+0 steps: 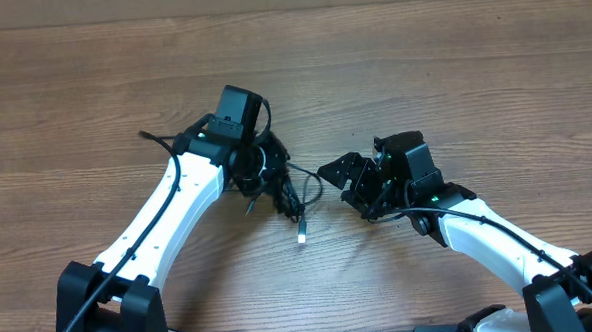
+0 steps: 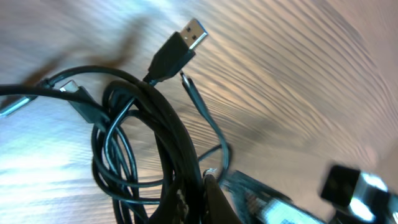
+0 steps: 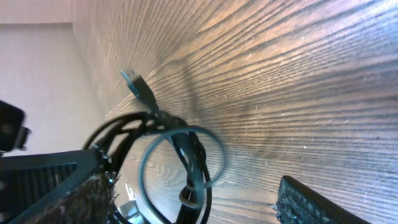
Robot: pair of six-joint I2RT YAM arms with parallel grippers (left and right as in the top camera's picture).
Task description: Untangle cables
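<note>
Surface: brown wood grain, glare in the wrist views; a pale wall rises past its edge.
Left end effector: at the coil's left side, pinched tight on the black bundle.
Cables: thin black cords in a tangled coil, mid-surface, with loose loops spilling to its right.
USB plug: black, silvery tip, jutting clear of the coil.
Right end effector: just right of the coil, jaws spread wide.

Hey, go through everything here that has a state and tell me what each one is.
left pincer, shut on the cables.
right pincer, open, gripping nothing.
cables, tangled in one bundle, not yet separated.
USB plug, unplugged, sticking out of the bundle.
</note>
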